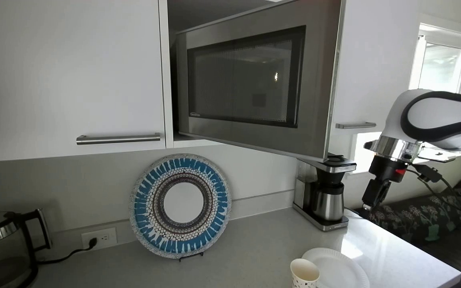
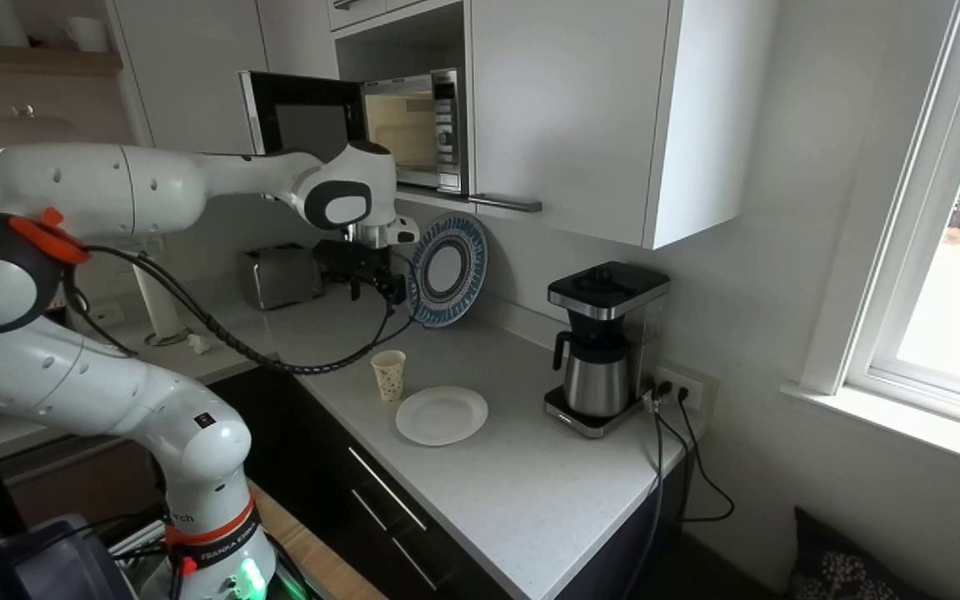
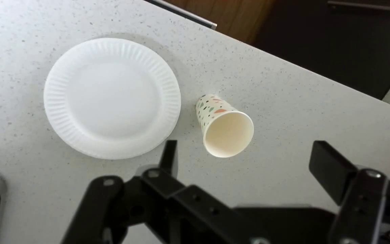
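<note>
My gripper (image 3: pixel 245 159) is open and empty, with its two black fingers spread wide in the wrist view. It points down and hangs above the counter, and it also shows in both exterior views (image 1: pixel 370 204) (image 2: pixel 376 283). A paper cup (image 3: pixel 229 134) with coloured specks stands upright on the counter below, apart from the fingers. A white paper plate (image 3: pixel 113 98) lies flat beside it. Cup (image 1: pixel 305 272) (image 2: pixel 389 375) and plate (image 1: pixel 340 268) (image 2: pixel 442 415) show in both exterior views. The microwave door (image 1: pixel 246 80) stands open; its lit interior (image 2: pixel 401 129) shows behind the arm.
A coffee maker (image 1: pixel 328 200) (image 2: pixel 601 367) stands near the counter's end by the wall. A blue patterned round plate (image 1: pixel 216 192) leans against the wall. A toaster (image 2: pixel 280 279) and a glass kettle (image 1: pixel 2 256) stand farther along. Wall cabinets (image 2: pixel 567 108) hang above the counter.
</note>
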### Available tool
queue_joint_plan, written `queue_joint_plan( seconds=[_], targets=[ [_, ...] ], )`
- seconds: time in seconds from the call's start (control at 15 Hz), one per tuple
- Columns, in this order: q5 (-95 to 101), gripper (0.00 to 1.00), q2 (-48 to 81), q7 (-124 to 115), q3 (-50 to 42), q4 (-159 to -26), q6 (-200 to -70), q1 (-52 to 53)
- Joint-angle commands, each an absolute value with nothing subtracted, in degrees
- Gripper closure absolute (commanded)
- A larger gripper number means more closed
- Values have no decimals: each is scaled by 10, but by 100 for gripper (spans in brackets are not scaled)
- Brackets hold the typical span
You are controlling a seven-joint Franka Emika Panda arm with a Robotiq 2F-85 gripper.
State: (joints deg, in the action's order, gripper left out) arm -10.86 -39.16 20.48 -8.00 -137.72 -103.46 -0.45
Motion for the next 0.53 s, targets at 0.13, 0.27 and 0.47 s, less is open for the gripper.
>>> queue_joint_plan(
  seconds=[0.13,0.27,0.47],
  targets=[
    [-171,0,-393,176,-70,-1476,-1162,19],
    [-191,0,-377,183,-62,-1496,-1218,35],
    [-202,0,-348,192,-52,-1515,-1306,60]
  ],
)
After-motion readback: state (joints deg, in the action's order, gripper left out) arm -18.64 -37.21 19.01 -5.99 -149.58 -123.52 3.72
